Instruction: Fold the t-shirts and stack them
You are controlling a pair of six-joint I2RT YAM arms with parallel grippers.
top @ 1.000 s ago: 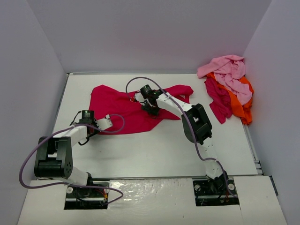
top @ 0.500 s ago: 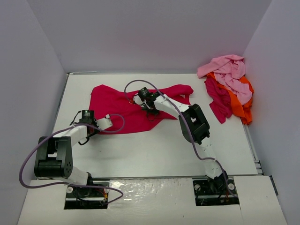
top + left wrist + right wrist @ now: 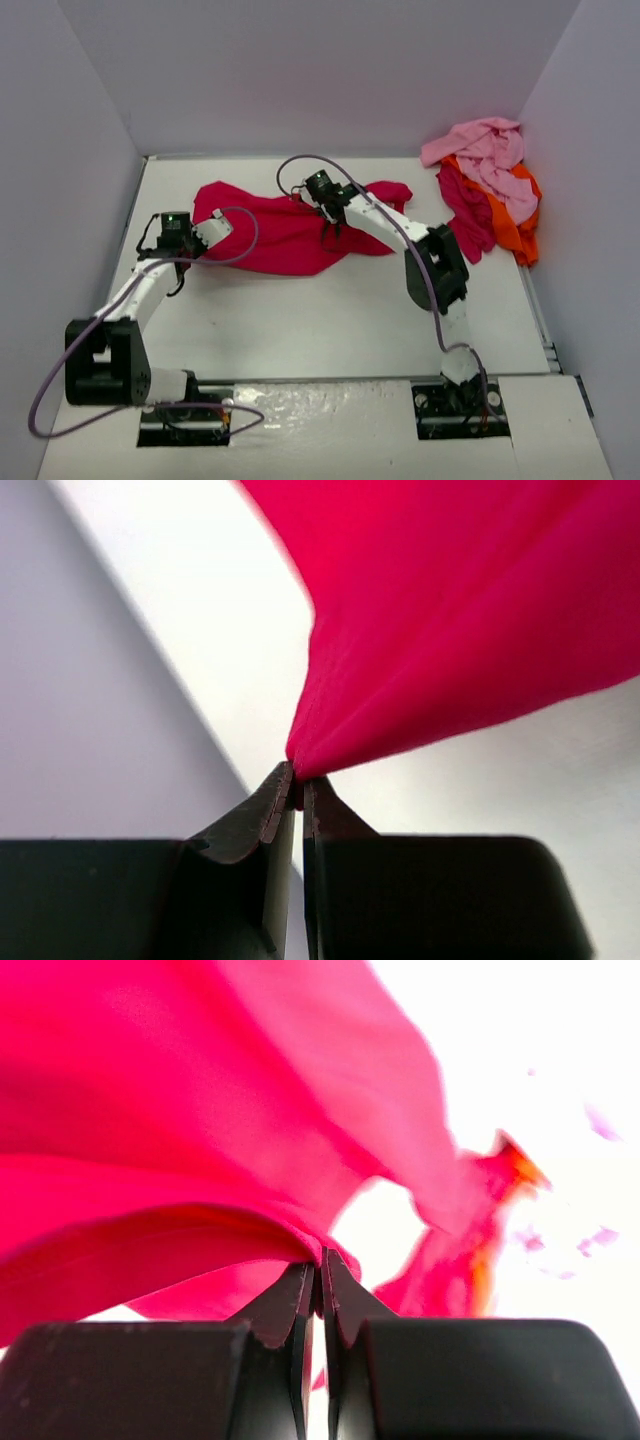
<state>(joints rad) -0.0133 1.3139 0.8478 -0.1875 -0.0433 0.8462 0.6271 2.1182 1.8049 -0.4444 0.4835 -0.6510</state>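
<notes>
- I see the left fingers (image 3: pixel 255 825) clenched on the crimson t-shirt (image 3: pixel 280 240) edge.
- The right fingers (image 3: pixel 280 1305) pinch a fold of it.
- The other t-shirts (image 3: pixel 492 185) lie heaped at the worktop (image 3: pixel 330 310) far-right corner.

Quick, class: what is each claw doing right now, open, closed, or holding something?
Left claw: closed, pinching an edge of the crimson-red t-shirt.
Right claw: closed on a fold of the same t-shirt.
</notes>
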